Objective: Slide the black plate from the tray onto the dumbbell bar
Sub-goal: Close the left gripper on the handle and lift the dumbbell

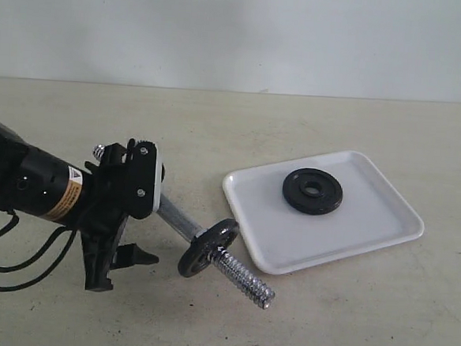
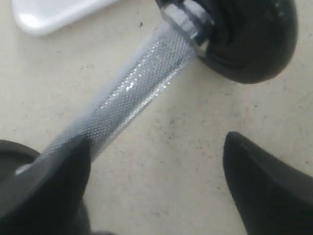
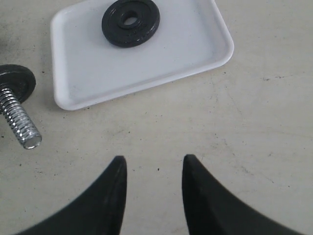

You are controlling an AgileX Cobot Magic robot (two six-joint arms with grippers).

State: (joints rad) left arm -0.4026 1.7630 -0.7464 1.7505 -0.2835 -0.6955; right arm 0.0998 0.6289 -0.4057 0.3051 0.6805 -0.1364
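Observation:
One black plate (image 1: 312, 191) (image 3: 130, 22) lies flat on the white tray (image 1: 369, 234) (image 3: 146, 88). The chrome dumbbell bar (image 1: 176, 219) (image 2: 142, 78) lies on the table left of the tray, with its threaded end (image 3: 19, 122) pointing to the front. Another black plate (image 1: 208, 247) (image 2: 249, 39) (image 3: 17, 83) is threaded on the bar near that end. My left gripper (image 1: 121, 267) (image 2: 156, 137) is open beside the bar's knurled middle, with only table between its fingers. My right gripper (image 3: 154, 159) hangs open over bare table in front of the tray, holding nothing.
A tray corner (image 2: 44, 14) shows beyond the bar. The left arm and its black cable (image 1: 3, 260) fill the table's front left. A pale wall stands behind the table.

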